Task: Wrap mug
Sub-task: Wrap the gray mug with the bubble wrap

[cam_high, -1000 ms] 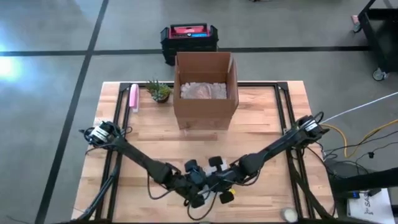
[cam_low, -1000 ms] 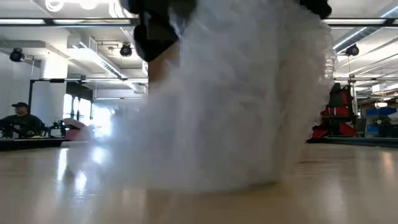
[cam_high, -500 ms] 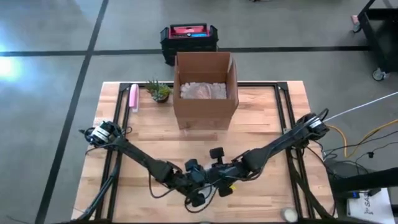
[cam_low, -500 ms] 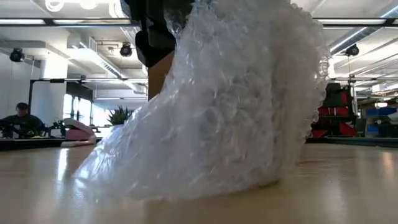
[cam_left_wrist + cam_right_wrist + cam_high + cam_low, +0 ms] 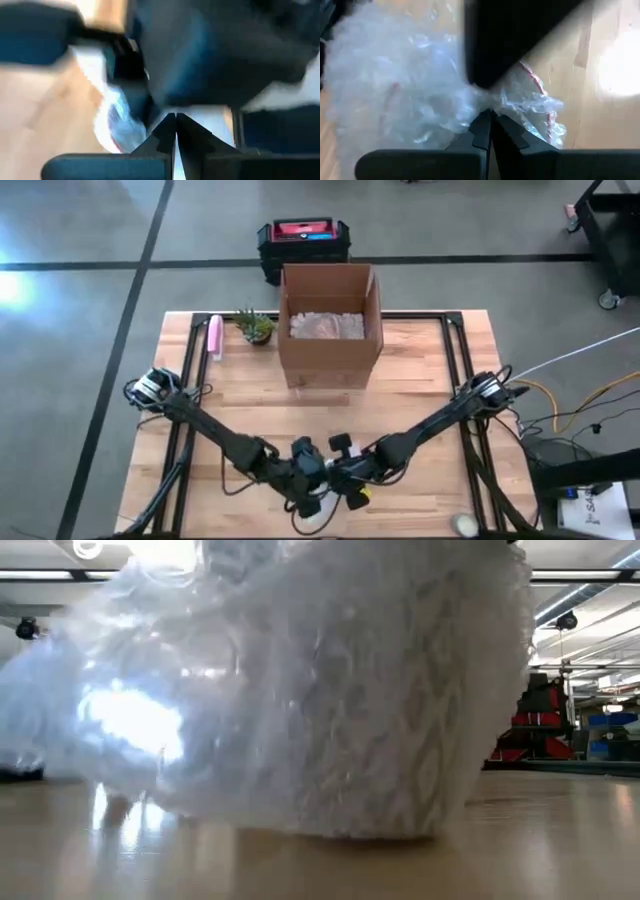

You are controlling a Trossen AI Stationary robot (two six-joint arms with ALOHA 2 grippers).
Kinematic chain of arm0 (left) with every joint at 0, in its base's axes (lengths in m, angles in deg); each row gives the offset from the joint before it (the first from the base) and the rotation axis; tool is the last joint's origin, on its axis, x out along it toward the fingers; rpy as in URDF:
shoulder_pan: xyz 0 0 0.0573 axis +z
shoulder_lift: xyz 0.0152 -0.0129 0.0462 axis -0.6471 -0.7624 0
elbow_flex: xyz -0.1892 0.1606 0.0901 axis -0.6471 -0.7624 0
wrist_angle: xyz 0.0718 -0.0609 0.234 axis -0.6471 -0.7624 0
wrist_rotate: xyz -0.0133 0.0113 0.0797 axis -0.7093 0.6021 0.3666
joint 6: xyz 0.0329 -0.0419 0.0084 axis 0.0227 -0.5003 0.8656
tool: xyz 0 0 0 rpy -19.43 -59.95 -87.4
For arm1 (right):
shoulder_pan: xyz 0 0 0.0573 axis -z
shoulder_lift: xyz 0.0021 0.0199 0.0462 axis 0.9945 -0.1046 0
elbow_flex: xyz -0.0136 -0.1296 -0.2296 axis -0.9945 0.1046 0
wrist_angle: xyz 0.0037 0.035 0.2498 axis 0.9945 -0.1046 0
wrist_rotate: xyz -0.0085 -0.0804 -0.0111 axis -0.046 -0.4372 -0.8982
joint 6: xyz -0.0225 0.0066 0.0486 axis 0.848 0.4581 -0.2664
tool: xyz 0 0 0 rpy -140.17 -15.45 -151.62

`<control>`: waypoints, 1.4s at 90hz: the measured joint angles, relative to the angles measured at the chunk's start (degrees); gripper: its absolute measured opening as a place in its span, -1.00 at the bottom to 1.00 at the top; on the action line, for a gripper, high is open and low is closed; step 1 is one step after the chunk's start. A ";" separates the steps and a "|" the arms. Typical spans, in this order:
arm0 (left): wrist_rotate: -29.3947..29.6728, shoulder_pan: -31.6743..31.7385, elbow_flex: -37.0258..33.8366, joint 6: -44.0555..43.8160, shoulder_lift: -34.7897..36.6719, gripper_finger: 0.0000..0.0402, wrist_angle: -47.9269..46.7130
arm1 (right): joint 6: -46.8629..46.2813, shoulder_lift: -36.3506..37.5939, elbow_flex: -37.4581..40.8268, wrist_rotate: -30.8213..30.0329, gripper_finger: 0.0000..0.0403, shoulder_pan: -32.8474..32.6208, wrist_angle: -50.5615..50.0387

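Note:
A bundle of clear bubble wrap (image 5: pixel 330 710) stands on the table near the middle of its near edge and fills the low view. The mug is hidden inside it; only red streaks (image 5: pixel 535 80) show through the wrap. Both arms meet over the bundle (image 5: pixel 320 502). My left gripper (image 5: pixel 175 131) is shut next to the wrap (image 5: pixel 117 120), with the other arm's dark body close in front of it. My right gripper (image 5: pixel 490 127) is shut on the wrap from the other side (image 5: pixel 345 480). My left gripper's fingers are shut at the top of the bundle, but the right arm's dark body and the fingers themselves hide the place of contact, so the part it has cannot be told. My right gripper pinches a gathered bunch of bubble wrap (image 5: pixel 485 102) between its two fingers, several crumpled layers, at the top of the bundle. The bundle's base rests on the table (image 5: pixel 330 830).
An open cardboard box (image 5: pixel 330 360) with wrapped things inside stands at the far middle. A small plant (image 5: pixel 257 327) and a pink object (image 5: pixel 215 337) lie at the far left. A roll (image 5: pixel 462 523) sits at the near right corner. The table's left and right parts are bare wood.
The loose side of the bubble wrap has been drawn up and spread toward the table's left, and now covers the left of the low view where the room showed before. Both grippers have shifted a little toward the left and near edges. The bundle's base has stayed put.

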 joint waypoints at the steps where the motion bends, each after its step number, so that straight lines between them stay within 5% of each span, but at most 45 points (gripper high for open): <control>1: -0.25 -0.07 -0.01 -0.05 0.05 -1.00 0.19 | -0.10 0.00 0.00 -0.03 -1.00 0.01 -0.01; 45: 1.60 1.49 -0.37 -1.04 -6.19 -1.00 3.24 | -0.57 -0.09 -1.32 -0.37 -1.00 -0.04 -1.97; 77: -0.01 1.99 -0.42 -1.07 -6.48 -1.00 3.70 | -1.44 1.23 -10.75 0.05 -1.00 -0.89 -25.52; 90: -0.89 1.86 -0.70 -1.52 -6.70 -1.00 2.31 | -4.37 7.02 -10.53 -1.92 -1.00 -1.22 -32.95; 126: -0.80 1.82 -0.78 -1.26 -6.69 -1.00 3.97 | -9.50 6.93 -4.45 -5.48 -1.00 -1.83 -38.31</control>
